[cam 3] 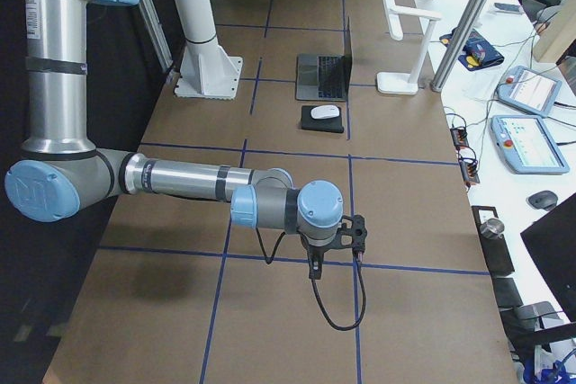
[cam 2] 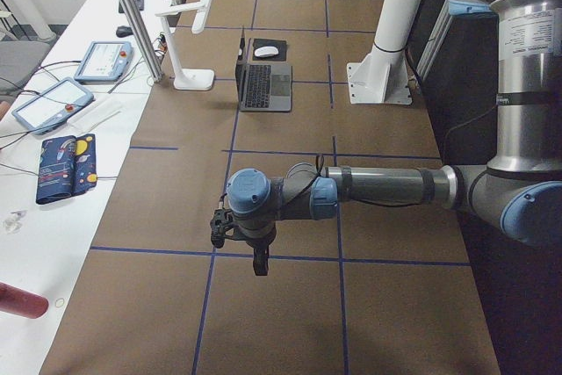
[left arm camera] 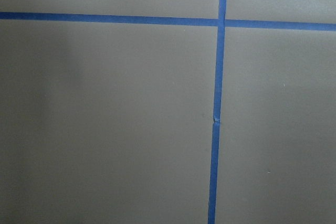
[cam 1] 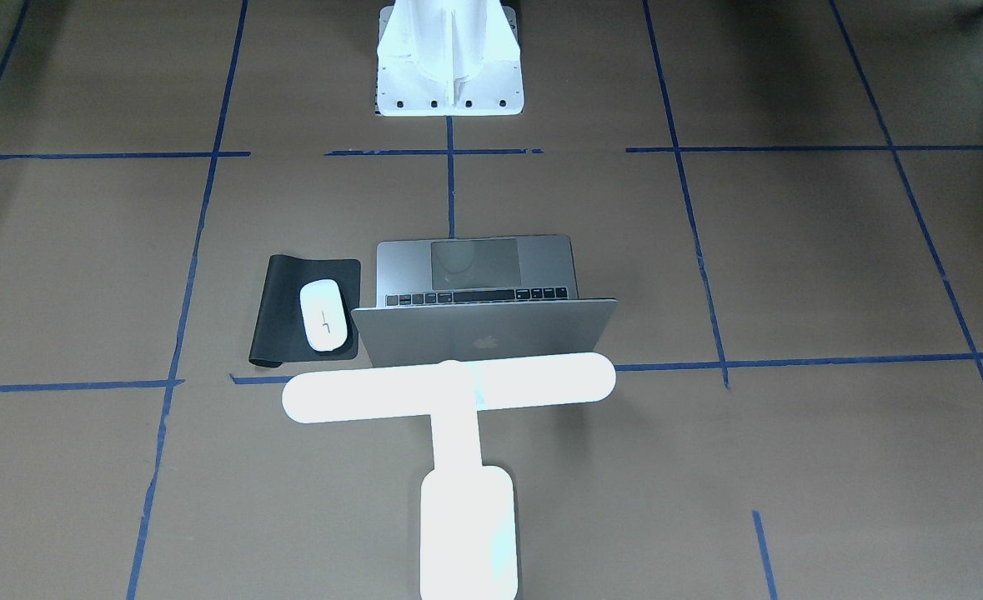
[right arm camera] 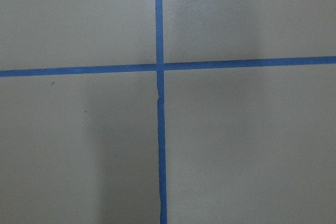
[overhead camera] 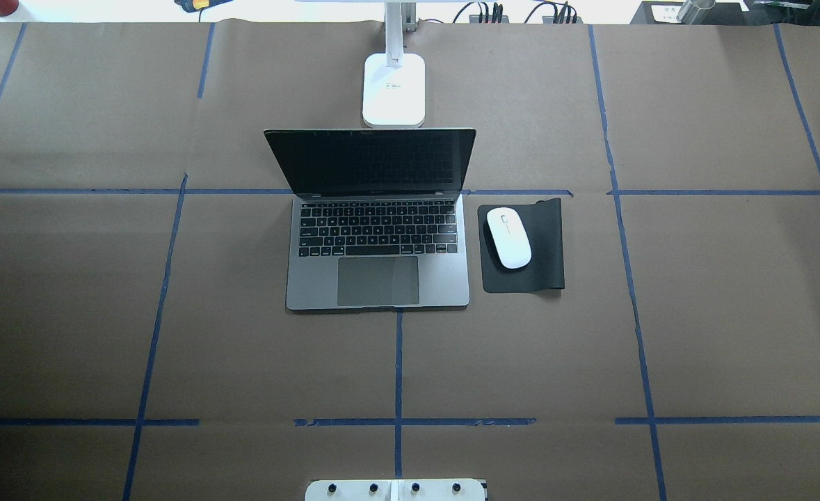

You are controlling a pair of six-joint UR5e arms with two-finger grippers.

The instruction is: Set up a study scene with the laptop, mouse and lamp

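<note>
The open silver-grey laptop [overhead camera: 378,278] stands mid-table, its screen upright, its lid [cam 1: 483,333] facing the front camera. The white mouse [overhead camera: 508,238] lies on a black mouse pad [overhead camera: 545,243] just right of the laptop. The white lamp [overhead camera: 394,90] stands behind the laptop, its bar head [cam 1: 449,387] up behind the lid. My left gripper [cam 2: 255,256] and right gripper [cam 3: 317,267] hover over bare paper at the table's two ends, far from these things. They show only in the side views, so I cannot tell whether they are open or shut. Both wrist views show only paper and tape.
Brown paper with blue tape lines [overhead camera: 398,362] covers the table. The white ribbed pedestal [cam 1: 449,67] with bolt holes stands at the robot's side. Tablets [cam 2: 48,103] and a patterned pouch [cam 2: 66,164] lie on the white bench beyond the far edge.
</note>
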